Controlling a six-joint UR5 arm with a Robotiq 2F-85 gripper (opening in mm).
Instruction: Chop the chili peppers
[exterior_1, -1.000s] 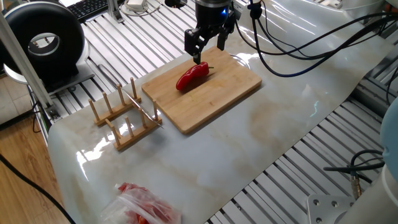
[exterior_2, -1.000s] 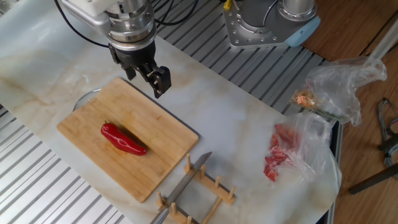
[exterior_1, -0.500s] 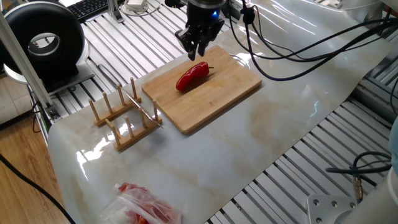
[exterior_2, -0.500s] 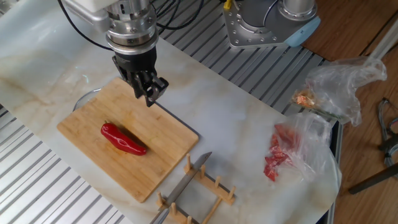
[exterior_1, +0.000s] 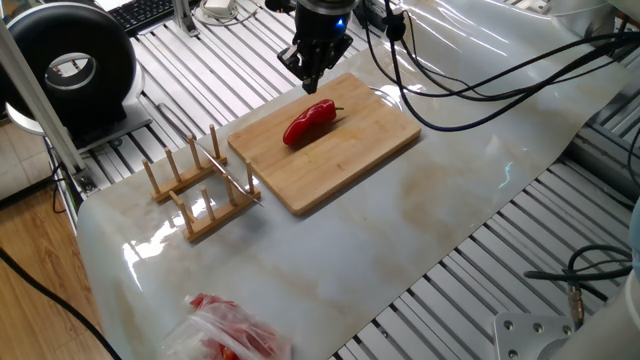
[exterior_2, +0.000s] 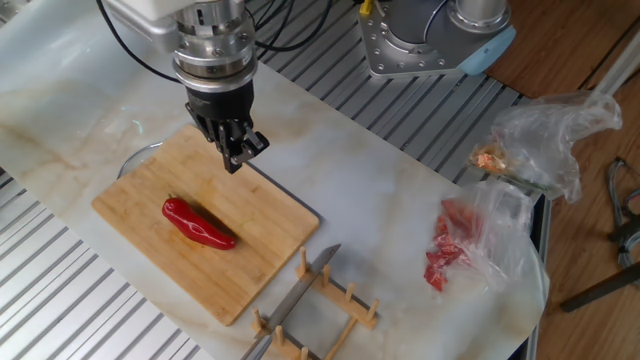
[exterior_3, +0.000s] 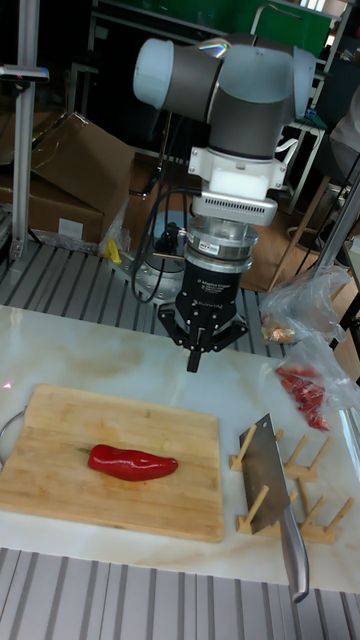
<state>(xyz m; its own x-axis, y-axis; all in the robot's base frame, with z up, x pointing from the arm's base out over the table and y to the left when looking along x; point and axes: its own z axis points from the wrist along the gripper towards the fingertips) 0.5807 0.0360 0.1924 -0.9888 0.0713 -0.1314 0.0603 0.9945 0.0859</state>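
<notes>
Marble-look tabletop (exterior_1: 420, 215) carries a cutting board (exterior_2: 135, 205); on it lies the chili pepper (exterior_3: 132, 462), gripper (exterior_2: 233, 158) above, fingers closed, empty.

Below my gripper (exterior_3: 196, 352), which is matt black, the chili pepper (exterior_3: 132, 462) has glossy red skin. The cutting board (exterior_3: 60, 485) is pale smooth wood. Beside me, the knife (exterior_3: 268, 466) blade is shiny metal.
</notes>
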